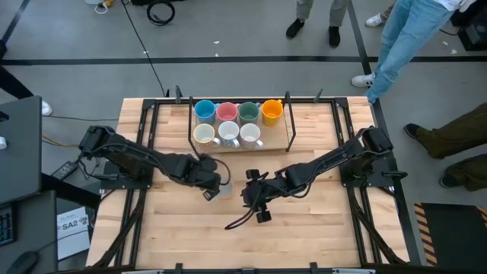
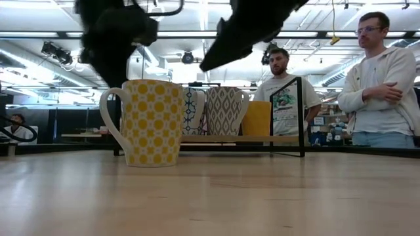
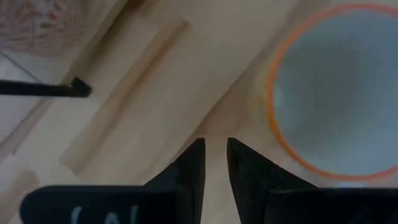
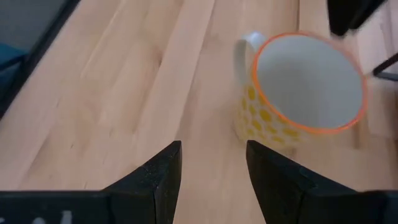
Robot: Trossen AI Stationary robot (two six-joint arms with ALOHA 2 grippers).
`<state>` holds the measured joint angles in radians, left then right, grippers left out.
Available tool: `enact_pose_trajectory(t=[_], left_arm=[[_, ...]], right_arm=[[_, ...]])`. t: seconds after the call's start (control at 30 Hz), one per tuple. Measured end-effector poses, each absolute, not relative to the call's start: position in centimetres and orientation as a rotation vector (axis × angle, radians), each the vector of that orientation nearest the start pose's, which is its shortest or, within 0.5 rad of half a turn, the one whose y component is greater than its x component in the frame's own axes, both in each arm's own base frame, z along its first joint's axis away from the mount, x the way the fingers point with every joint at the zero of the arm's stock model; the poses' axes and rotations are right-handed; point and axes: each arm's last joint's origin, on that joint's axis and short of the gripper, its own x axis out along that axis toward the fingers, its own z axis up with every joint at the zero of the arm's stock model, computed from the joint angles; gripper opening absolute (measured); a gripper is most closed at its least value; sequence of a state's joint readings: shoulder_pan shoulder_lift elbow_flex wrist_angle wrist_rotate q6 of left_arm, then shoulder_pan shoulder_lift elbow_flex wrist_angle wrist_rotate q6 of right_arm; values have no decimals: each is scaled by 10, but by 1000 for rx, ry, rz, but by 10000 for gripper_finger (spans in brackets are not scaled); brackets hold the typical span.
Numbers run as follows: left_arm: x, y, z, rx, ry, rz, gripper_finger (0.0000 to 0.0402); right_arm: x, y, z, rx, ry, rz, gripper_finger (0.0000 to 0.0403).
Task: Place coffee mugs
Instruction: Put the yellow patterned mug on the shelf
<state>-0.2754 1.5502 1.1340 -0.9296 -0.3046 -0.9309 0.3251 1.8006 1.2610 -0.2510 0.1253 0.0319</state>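
Finds a yellow-patterned mug (image 1: 224, 189) with an orange rim standing upright on the tabletop (image 1: 319, 228), just left of centre in the high view and below the rack (image 1: 289, 137). Shows it large at the left of the low view (image 2: 152, 121), handle toward the left edge.

Counts seven more mugs in the rack at upper centre of the high view. Back row, left to right: blue mug (image 1: 204, 109), pink mug (image 1: 227, 113), dark green mug (image 1: 249, 113), orange mug (image 1: 272, 112). Front row: three white mugs (image 1: 229, 134), side by side.

Places the left end effector (image 1: 213, 189) right beside the yellow mug, on its left in the high view. Fingers (image 3: 194, 163) a narrow slit apart with only bare wood between them, grasping nothing; mug rim (image 3: 336, 93) just beside them.

Places the right end effector (image 1: 259, 205) near the mug, lower right of it in the high view and apart from it. Released, fingers (image 4: 163, 167) partly open over bare wood, looking toward the mug (image 4: 298, 87).

Catches two people (image 2: 380, 78) standing beyond the tabletop, at the right of the low view.
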Motion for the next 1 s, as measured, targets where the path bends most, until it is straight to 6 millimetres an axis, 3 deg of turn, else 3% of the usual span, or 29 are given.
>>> enact_pose_trajectory(t=[0.17,0.47,1.0], left_arm=[[281,-73,221,-414,1124,583,73],[286,-80,221,-424,1081,544,73],[285,-99,222,-451,1072,447,73]], right_arm=[[375,123,210,-144,762,177,186],[387,117,188,-147,781,148,185],[387,101,185,-133,821,11,185]])
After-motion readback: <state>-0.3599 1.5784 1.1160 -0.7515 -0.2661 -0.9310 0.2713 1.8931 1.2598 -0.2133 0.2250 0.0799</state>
